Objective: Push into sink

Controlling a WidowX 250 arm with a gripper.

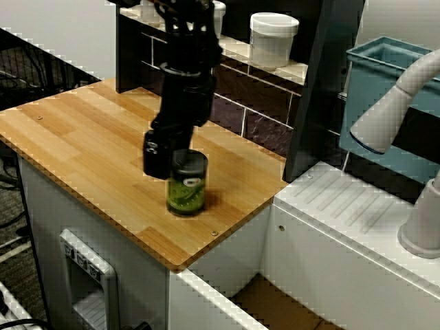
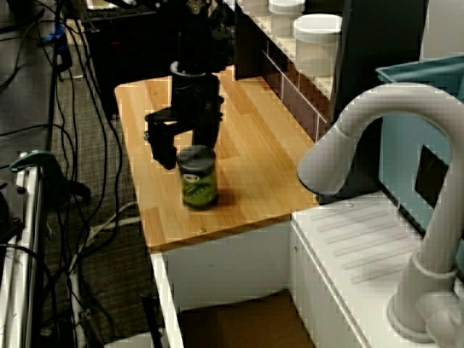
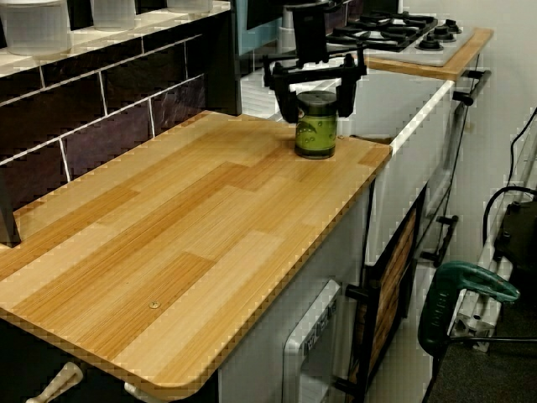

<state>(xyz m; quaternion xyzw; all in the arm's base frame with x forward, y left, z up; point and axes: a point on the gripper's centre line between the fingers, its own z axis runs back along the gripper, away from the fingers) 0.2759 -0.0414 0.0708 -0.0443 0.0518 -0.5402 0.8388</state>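
From the side, one green cylindrical tin can (image 1: 186,183) stood on the wooden countertop (image 1: 82,137), near its edge above the white-walled, brown-floored sink (image 1: 275,306). From above, the black gripper (image 2: 185,141) hung vertically. From the counter's end, its fingers (image 3: 285,102) straddled the can, spread wide.

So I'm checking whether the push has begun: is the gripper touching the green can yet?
Cannot tell. In the long countertop view the open gripper straddles the top of the can, fingers on either side, but no view plainly shows contact or a gap.
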